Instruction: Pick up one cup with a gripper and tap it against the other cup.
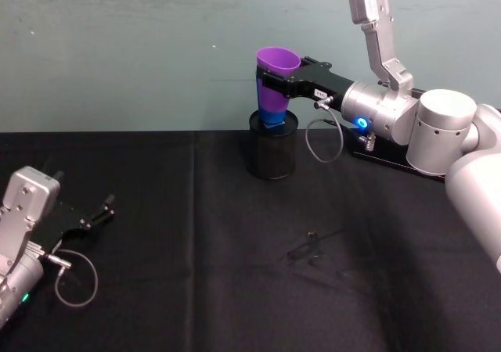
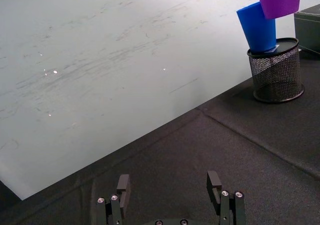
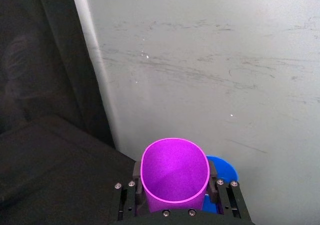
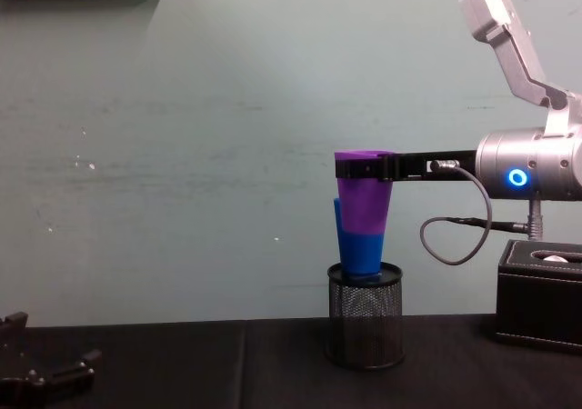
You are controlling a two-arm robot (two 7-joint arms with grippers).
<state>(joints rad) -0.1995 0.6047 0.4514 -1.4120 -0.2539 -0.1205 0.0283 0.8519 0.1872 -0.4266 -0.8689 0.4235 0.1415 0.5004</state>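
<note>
- Right end effector (image 1: 275,82) gripped the purple cup (image 1: 279,64) just under its rim, holding it upright in the air above the mesh pen holder (image 1: 272,155)
- Blue cup (image 4: 361,250) stood on top of that holder, close against the purple one; actual contact could not be told
- Holder sat at the back of the black worktop (image 1: 235,250)
- Left end effector (image 1: 98,211) lay low at the near left, fingers apart, holding nothing
</note>
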